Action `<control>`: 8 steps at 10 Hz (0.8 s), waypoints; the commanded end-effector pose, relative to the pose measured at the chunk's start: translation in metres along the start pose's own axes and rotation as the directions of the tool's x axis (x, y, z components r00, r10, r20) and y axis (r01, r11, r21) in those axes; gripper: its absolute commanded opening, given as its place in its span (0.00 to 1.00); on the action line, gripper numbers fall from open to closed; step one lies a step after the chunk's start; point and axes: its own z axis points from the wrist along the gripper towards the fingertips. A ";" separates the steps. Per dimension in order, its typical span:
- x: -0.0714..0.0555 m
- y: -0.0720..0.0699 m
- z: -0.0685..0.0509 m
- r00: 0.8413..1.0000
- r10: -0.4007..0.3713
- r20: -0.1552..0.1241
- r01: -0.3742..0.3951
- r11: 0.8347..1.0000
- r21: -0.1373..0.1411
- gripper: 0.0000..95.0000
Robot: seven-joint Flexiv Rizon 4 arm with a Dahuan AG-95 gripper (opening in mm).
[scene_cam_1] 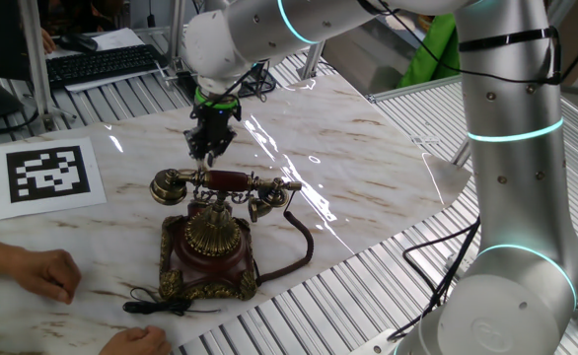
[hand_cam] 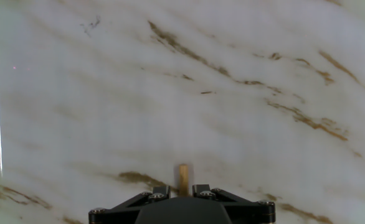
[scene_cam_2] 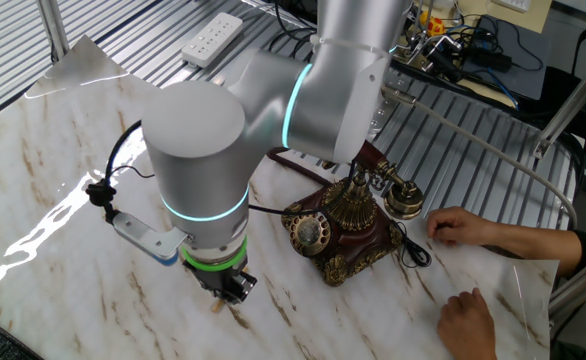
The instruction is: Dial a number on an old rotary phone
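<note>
The old rotary phone [scene_cam_1: 208, 242] stands on the marble tabletop, dark red-brown with brass trim. Its handset [scene_cam_1: 225, 182] rests across the cradle. In the other fixed view the brass dial [scene_cam_2: 310, 231] faces the arm. My gripper [scene_cam_1: 208, 150] hangs just behind the handset and points down. From the other side, the gripper [scene_cam_2: 231, 290] is left of the phone and apart from the dial. In the hand view my gripper [hand_cam: 183, 188] is shut on a thin tan wooden stick [hand_cam: 183, 172] that sticks out over bare marble. The phone is out of the hand view.
A person's hands [scene_cam_1: 44, 273] [scene_cam_2: 470, 228] rest on the table beside the phone. The dark cord [scene_cam_1: 301, 248] loops by the base. A printed marker sheet [scene_cam_1: 50, 174] lies at the left, a black keyboard [scene_cam_1: 102, 64] behind it, and a white power strip [scene_cam_2: 211, 40] further off.
</note>
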 end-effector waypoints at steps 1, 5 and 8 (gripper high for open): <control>0.001 0.000 0.000 1.000 -0.013 0.013 0.013 1.000 0.000 0.20; 0.002 0.001 -0.003 1.000 -0.020 0.017 0.020 1.000 0.021 0.20; 0.001 0.001 -0.009 0.999 -0.028 -0.017 0.029 0.999 0.046 0.20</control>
